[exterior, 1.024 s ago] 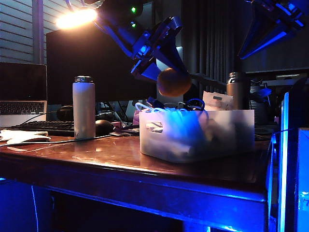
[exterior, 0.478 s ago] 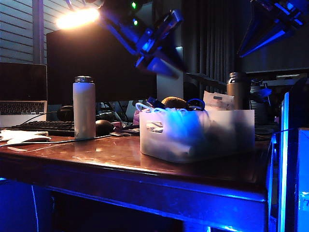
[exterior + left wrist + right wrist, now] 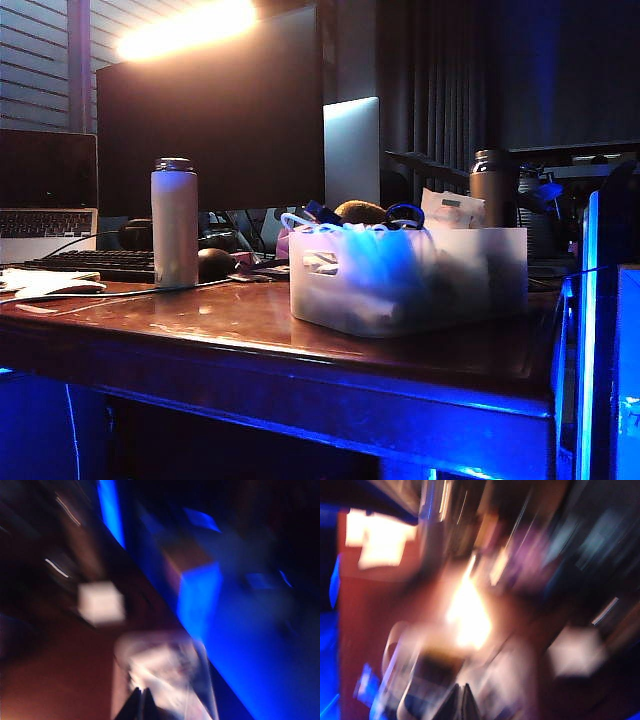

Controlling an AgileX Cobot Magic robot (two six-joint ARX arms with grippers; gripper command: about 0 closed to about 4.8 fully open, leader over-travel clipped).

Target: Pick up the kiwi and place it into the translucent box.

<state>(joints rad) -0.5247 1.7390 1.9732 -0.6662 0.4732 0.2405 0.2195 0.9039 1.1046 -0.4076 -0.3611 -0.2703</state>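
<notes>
In the exterior view we are seeing the kiwi (image 3: pixel 361 211) resting on the clutter inside the translucent box (image 3: pixel 408 280), right of centre on the worktop (image 3: pixel 200 320); neither arm is showing. In the blurred left wrist view, the left claw (image 3: pixel 140 700) is sitting closed and empty. In the right wrist view, the right claw (image 3: pixel 462 696) looks closed too. We are judging that the kiwi, perched high, could roll off the heap if bumped.

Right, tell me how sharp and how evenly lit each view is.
Exterior view: sharp, but a lamp glares at top and blue light tints the translucent box. Left wrist view: motion-smeared, left gripper shut. Right wrist view: smeared, glare mid-frame, right gripper shut.
</notes>
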